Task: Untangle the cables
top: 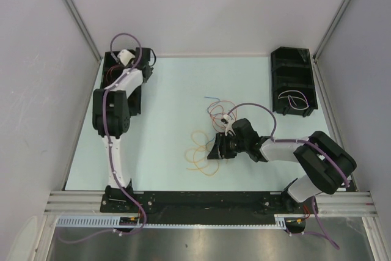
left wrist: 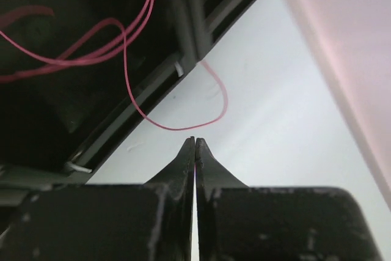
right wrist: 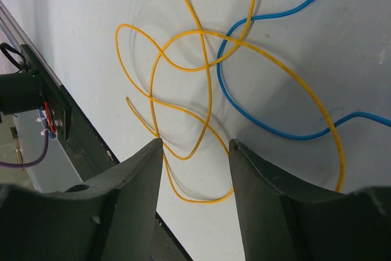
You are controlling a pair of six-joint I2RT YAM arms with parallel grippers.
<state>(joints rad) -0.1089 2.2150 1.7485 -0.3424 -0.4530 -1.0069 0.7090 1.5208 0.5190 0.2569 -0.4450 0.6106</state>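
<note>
R gripper [right wrist: 196, 143] spread, looped orange cable [right wrist: 200, 31]

orange cable [right wrist: 210, 90]: we see a smooth, faintly glossy plastic sheath
blue cable [right wrist: 305, 137]: the same smooth plastic coat
table [top: 177, 90]: matt, pale, smooth to our eye
right gripper [right wrist: 196, 142]: matt black plastic, scuffed
front rail [top: 73, 201]: brushed metal
</note>
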